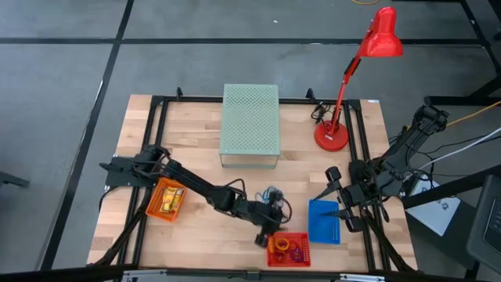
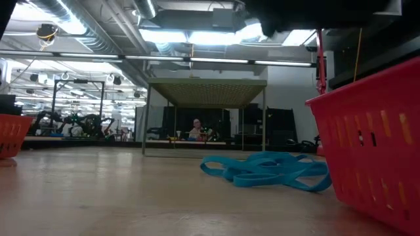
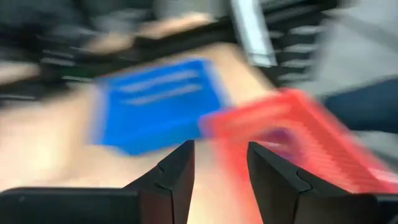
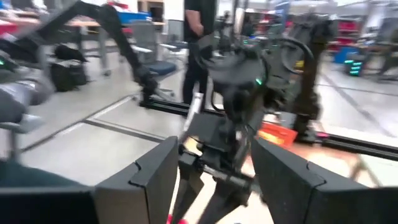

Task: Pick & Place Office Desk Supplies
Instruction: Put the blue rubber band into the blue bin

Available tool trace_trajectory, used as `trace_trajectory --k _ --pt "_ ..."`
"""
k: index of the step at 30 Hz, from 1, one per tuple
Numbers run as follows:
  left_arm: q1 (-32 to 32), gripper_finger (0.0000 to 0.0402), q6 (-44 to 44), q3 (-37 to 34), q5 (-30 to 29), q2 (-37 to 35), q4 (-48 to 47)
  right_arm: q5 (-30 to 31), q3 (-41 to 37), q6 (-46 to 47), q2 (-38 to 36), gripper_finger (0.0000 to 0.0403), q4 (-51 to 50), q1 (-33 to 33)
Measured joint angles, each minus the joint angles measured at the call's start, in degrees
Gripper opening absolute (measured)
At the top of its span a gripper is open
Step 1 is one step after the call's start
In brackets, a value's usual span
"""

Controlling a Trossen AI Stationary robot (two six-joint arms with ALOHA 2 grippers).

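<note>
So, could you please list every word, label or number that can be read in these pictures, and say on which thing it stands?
No text can be read in any view.
White sheet beside the table's right edge: dark marks, too small to read.
Red basket, blue basket, orange basket, green box, red lamp: no label visible.

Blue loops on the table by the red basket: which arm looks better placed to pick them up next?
Probably the left. In the high view its gripper hangs beside the blue loops and the red basket, fingers open and empty. The right gripper waits farther off, past the blue basket.
</note>
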Motion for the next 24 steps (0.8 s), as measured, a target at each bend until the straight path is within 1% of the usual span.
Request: trace_trajectory --k 2,4,5,6,8,10,12,14,19,21,24 --pt "0.1 0.0144 1.6 0.0 -6.1 -1.7 -0.9 3.1 0.0 0.1 0.0 0.0206 0.0 0.0" --pt "0.4 0.0144 2.0 0.0 -9.5 -3.8 -2.9 7.8 0.0 2.0 0.3 0.0206 -0.2 -0.4" --pt "0.6 0.0144 1.6 0.0 -9.9 -4.8 -4.8 10.3 0.0 4.4 0.5 0.0206 -1.2 -1.0" --pt "0.8 0.0143 0.9 0.0 -9.5 -5.9 -7.3 11.6 0.0 7.3 0.7 0.0206 -2.6 -1.8" --pt "1.3 0.0143 -1.9 -1.3 -6.4 -8.0 -11.2 11.8 0.0 12.8 0.8 0.0206 -7.0 -4.5" --pt "1.6 0.0143 -5.0 -4.6 -3.3 -10.2 -12.5 10.0 0.0 17.1 1.2 0.0206 -11.1 -7.9" --pt "1.8 0.0143 -7.8 -9.6 -1.8 -13.1 -11.7 7.2 0.0 19.4 1.2 0.0206 -13.8 -11.3" --pt "1.8 0.0143 -10.0 -16.2 -1.8 -16.9 -6.9 3.7 0.0 20.5 1.2 0.0206 -14.7 -14.8" --pt "1.4 0.0143 -10.9 -36.5 -3.5 -27.1 20.9 -4.8 0.0 22.7 1.8 0.0206 -15.4 -22.5" --pt "0.8 0.0143 -11.0 -44.2 -6.1 -30.5 29.9 -8.0 0.0 25.9 3.2 0.0206 -17.2 -26.0" --pt "-0.3 0.0143 -11.8 -53.5 -11.3 -33.7 37.7 -14.2 0.0 28.2 7.4 0.0206 -19.4 -31.2"
